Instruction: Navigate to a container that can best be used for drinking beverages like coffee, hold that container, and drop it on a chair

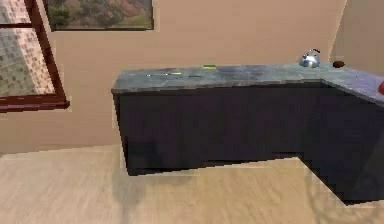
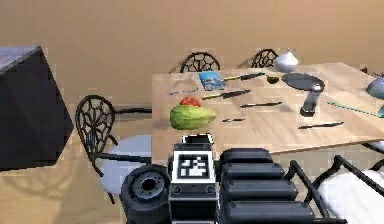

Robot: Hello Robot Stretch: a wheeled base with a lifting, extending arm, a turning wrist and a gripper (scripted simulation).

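Gripper (image 2: 150, 190): at the bottom edge; I can't tell whether it holds anything.
Tabletop (image 2: 290, 125): green fruit (image 2: 192, 117) near its left corner.
Chair (image 2: 100, 130): beside that corner.

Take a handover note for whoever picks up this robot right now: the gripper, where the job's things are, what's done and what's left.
Gripper: low in the arm side view; cannot tell whether it holds anything.
Things: the cup may be the small dark thing beside the kettle on the counter. A chair stands at the dining table.
Done: cup not yet surely found.
Left: confirm the cup, pick it up, drop it on a chair.
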